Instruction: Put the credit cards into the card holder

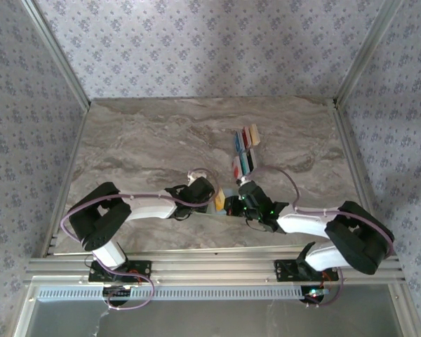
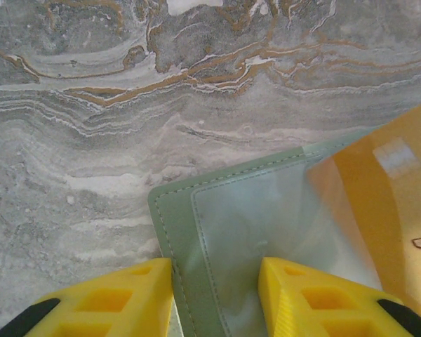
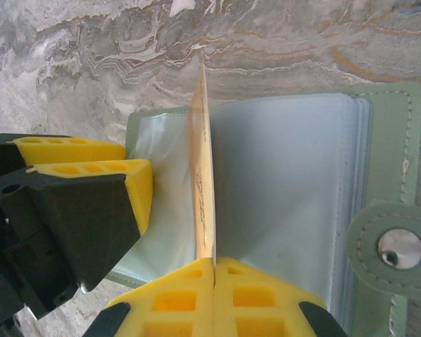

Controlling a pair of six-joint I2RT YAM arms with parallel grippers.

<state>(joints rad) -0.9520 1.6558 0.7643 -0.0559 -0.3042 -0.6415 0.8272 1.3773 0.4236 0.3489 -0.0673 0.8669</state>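
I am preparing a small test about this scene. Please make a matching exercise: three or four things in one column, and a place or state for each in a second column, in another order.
Things:
1. left gripper
2. right gripper
3. card holder
4. remaining cards

States:
A. lying in rows on the table, farther from the arms
B. shut on a tan card standing on edge
C. lying open, clear pockets showing
D. fingers on either side of the holder's corner

Pairs: 1-D, 2-B, 3-C, 4-A

A grey marbled desk [image 1: 147,140] carries the sage-green card holder [image 2: 179,232] at near centre and coloured credit cards [image 1: 245,151] lying farther right.
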